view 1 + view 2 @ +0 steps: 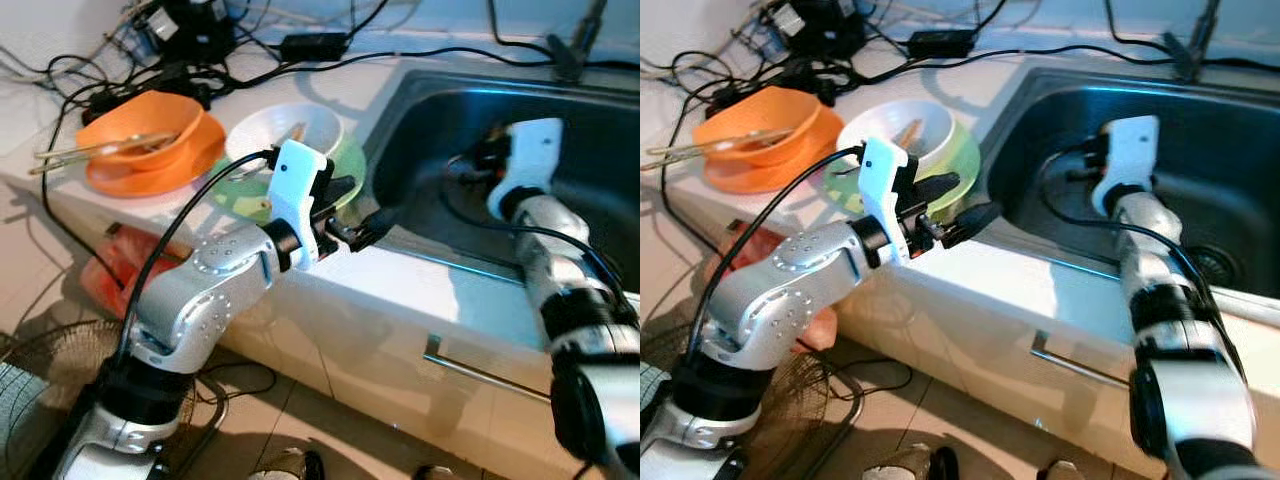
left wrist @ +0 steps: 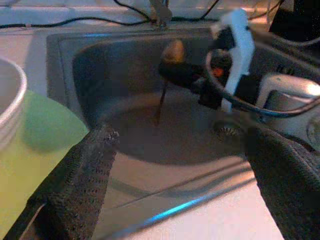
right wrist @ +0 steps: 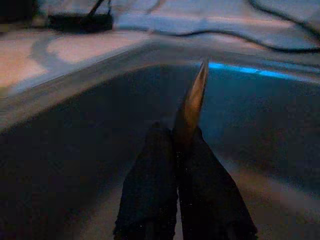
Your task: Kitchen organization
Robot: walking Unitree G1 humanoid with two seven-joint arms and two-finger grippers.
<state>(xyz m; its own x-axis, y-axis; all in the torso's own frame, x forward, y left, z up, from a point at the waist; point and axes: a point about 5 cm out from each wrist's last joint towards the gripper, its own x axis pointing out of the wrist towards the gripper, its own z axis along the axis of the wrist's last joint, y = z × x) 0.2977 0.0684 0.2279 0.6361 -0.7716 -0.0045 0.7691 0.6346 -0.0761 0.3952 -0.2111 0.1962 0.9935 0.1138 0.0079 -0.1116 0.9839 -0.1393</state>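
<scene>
My right gripper (image 3: 175, 142) hangs inside the steel sink (image 1: 420, 110), shut on a wooden spoon (image 3: 192, 97). In the left wrist view the spoon (image 2: 172, 51) has its bowl up and its handle pointing down toward the sink floor. My left gripper (image 1: 358, 208) is open over the counter edge at the sink's left rim, with nothing between its fingers. Just left of it, a white bowl (image 1: 285, 128) sits on a green plate (image 1: 350, 160). Farther left, an orange bowl (image 1: 140, 130) holding chopsticks (image 1: 90, 150) rests on an orange plate (image 1: 150, 175).
Black cables (image 1: 200, 60) and a power adapter (image 1: 315, 45) tangle across the back of the counter. The drain (image 1: 1215, 262) lies at the sink's right. A cabinet handle (image 1: 485, 372) runs below the counter, a red bag (image 1: 115, 275) and a fan (image 1: 30, 400) stand on the floor at left.
</scene>
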